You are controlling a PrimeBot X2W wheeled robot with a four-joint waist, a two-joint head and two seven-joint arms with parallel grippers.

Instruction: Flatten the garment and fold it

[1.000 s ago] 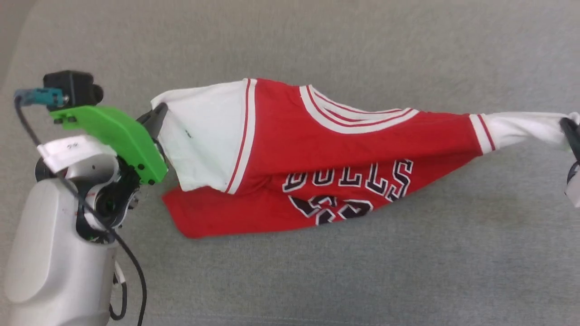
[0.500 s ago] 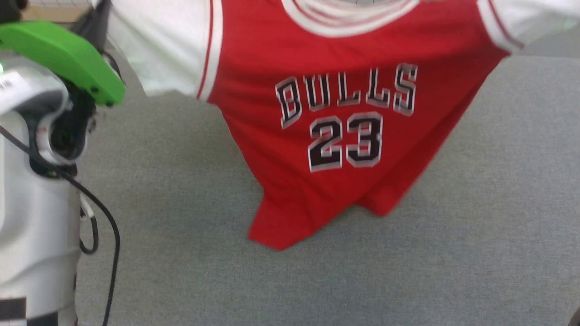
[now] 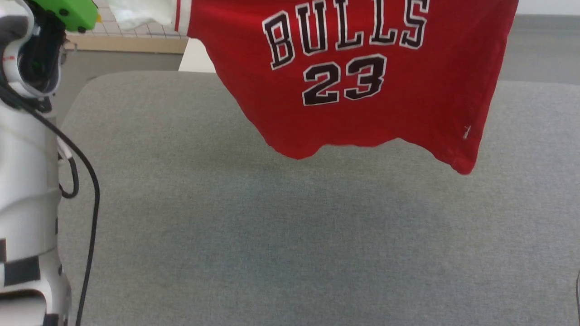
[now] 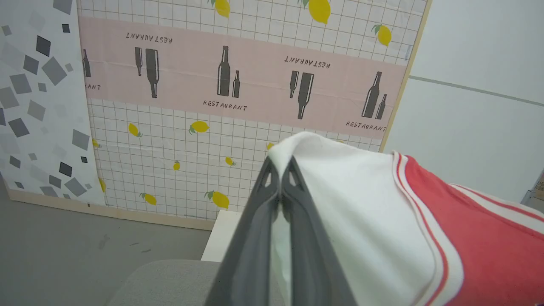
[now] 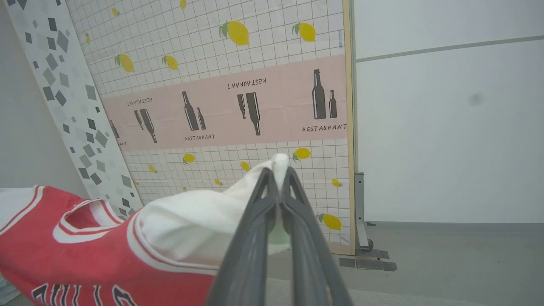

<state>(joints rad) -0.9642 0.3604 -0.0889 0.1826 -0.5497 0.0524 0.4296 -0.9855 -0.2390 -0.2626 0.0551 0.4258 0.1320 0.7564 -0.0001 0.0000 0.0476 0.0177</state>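
The garment (image 3: pixel 358 68), a red jersey with black "BULLS 23" print, hangs in the air above the grey surface (image 3: pixel 290 235), its hem loose and clear of the cloth below. In the left wrist view my left gripper (image 4: pixel 280 168) is shut on the edge of one white sleeve (image 4: pixel 348 199). The right wrist view has my right gripper (image 5: pixel 277 174) shut on the tip of the other white sleeve (image 5: pixel 199 225), with the red body and collar (image 5: pixel 80 225) sagging to its left. The pale left arm with its green bracket (image 3: pixel 68 11) rises at the head view's left edge.
A patterned wall panel (image 4: pixel 238 85) with lemons and bottle prints stands behind the grey surface. A white block (image 3: pixel 197 59) sits beyond its far edge. A black cable (image 3: pixel 90 199) hangs along my left arm.
Both grippers have lifted the garment off the grey surface, where it lay stretched sideways; it now hangs by its sleeves with the print facing me. The head camera has tilted up.
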